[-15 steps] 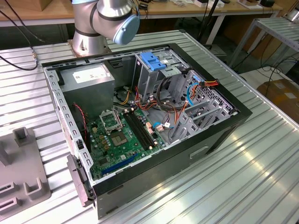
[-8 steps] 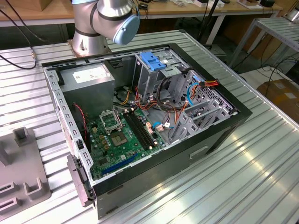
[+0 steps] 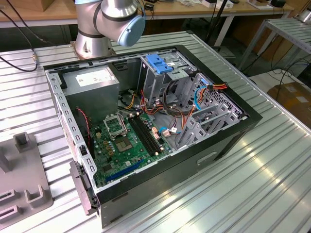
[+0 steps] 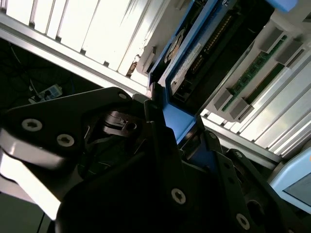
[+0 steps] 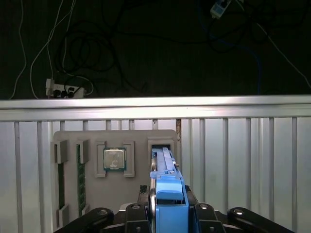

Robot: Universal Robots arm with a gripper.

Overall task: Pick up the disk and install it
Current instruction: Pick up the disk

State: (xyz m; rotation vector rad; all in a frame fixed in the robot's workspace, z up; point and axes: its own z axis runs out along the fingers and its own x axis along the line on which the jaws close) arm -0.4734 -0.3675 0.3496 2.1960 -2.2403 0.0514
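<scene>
The disk [image 5: 167, 187] stands on its edge in a slot of the grey parts holder [image 5: 141, 138], with its blue side rail facing the camera. My gripper [image 5: 169, 208] sits over that rail, one black finger on each side, shut on it. In the second wrist view the disk [image 4: 194, 58] shows its blue rail and dark metal body, and the gripper [image 4: 177, 124] clamps the rail's near end. The open computer case [image 3: 228, 141] lies on the table in the exterior view, with a blue-topped drive cage [image 3: 159, 63] at its far side.
The holder also carries a processor chip [image 5: 114, 159] and a memory stick [image 5: 80, 179]. Behind it the ribbed metal table ends at an edge [image 5: 155, 103], with cables on the dark floor beyond. Inside the case sit a power-supply box [image 3: 92, 82] and a green motherboard [image 3: 124, 141]. The arm's base [image 3: 104, 24] stands behind the case.
</scene>
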